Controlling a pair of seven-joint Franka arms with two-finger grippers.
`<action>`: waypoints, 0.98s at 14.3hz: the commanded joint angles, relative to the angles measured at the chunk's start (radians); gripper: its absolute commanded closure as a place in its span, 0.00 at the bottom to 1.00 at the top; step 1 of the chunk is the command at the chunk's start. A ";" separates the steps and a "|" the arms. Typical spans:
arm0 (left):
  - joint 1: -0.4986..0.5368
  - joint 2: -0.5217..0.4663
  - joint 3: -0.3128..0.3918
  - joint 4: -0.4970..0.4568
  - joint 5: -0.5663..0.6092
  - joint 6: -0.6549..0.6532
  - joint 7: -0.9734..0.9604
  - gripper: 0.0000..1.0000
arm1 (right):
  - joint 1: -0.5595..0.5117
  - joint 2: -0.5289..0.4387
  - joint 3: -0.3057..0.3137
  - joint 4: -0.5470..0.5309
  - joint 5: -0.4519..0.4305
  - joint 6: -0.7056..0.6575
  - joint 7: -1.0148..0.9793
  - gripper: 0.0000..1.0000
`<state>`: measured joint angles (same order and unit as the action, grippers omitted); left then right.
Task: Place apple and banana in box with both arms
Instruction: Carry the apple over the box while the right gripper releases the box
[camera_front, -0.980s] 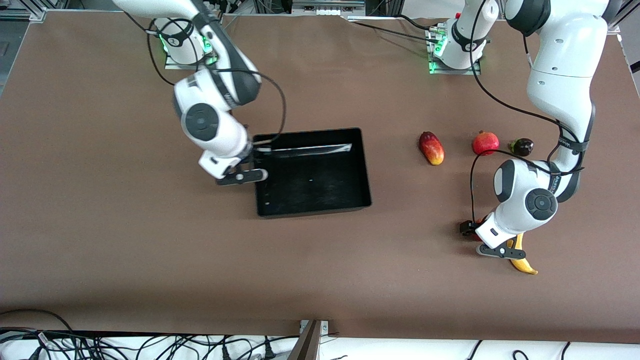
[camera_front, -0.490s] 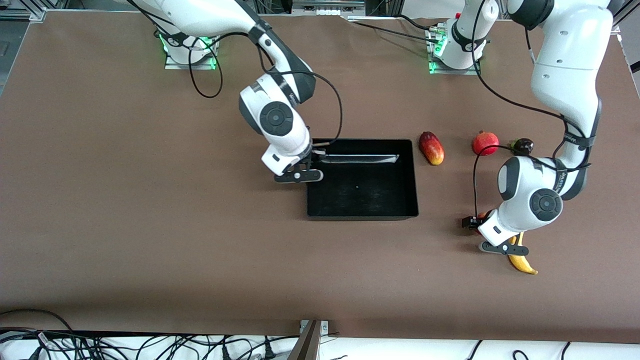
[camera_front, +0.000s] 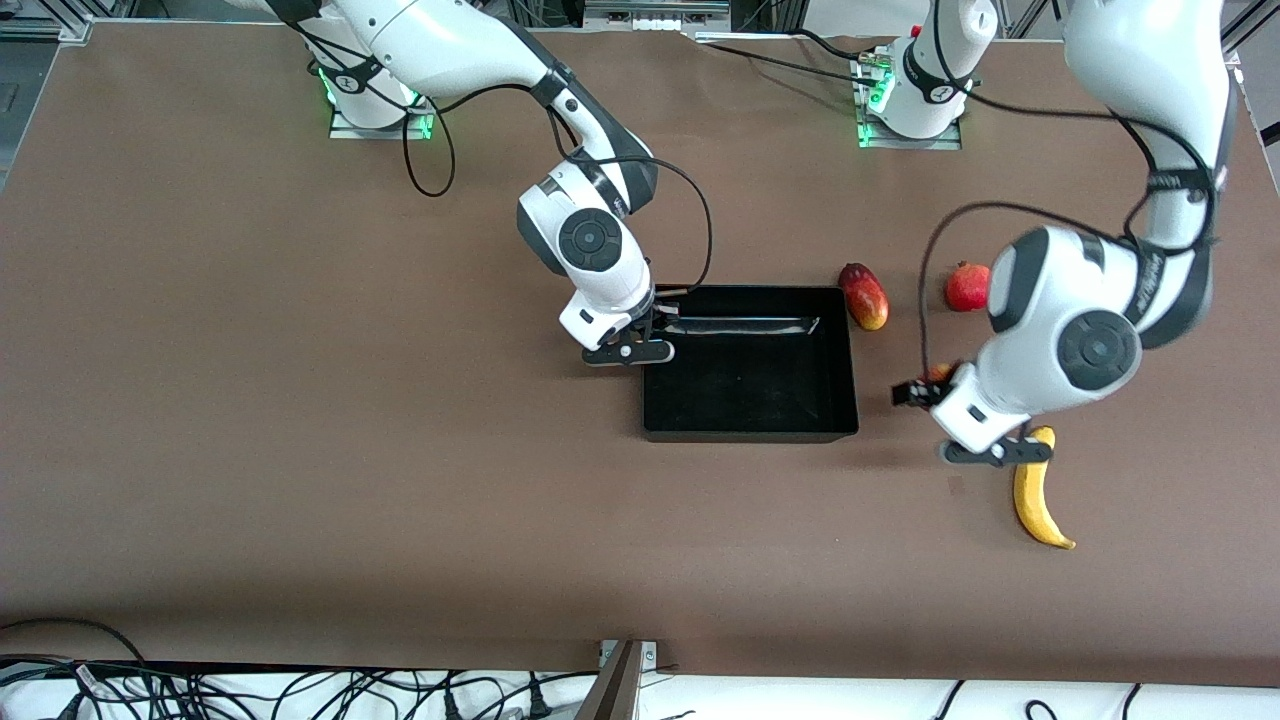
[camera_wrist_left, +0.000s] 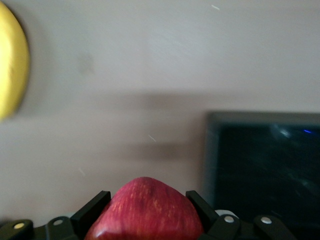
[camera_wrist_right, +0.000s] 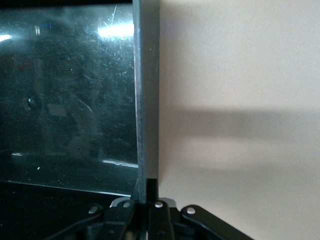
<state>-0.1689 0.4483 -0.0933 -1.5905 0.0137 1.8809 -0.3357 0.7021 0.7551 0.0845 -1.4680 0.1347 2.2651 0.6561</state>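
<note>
While the right gripper (camera_front: 648, 325) stays pinched on the wall of the box (camera_front: 750, 432), at the end toward the right arm, the left gripper (camera_front: 935, 385) hangs over bare table between box and banana (camera_front: 1035, 500), clamping the apple (camera_wrist_left: 145, 210).

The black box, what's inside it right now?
No fruit shows inside the box, only its glossy floor. The right claw covers one corner where it grips the wall. The apple is in the left claw.
</note>
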 joint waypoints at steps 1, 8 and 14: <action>-0.119 0.033 0.015 0.004 -0.067 -0.017 -0.150 1.00 | 0.011 0.023 -0.012 0.034 0.019 0.007 0.007 0.66; -0.274 0.154 0.015 0.001 -0.113 0.170 -0.374 1.00 | -0.093 -0.136 -0.022 0.049 0.020 -0.192 -0.048 0.00; -0.354 0.240 0.010 0.001 -0.103 0.297 -0.557 1.00 | -0.291 -0.385 -0.141 0.046 0.025 -0.442 -0.248 0.00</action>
<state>-0.4960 0.6812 -0.0937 -1.5998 -0.0810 2.1620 -0.8393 0.4307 0.4385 -0.0100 -1.3846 0.1379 1.8574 0.4533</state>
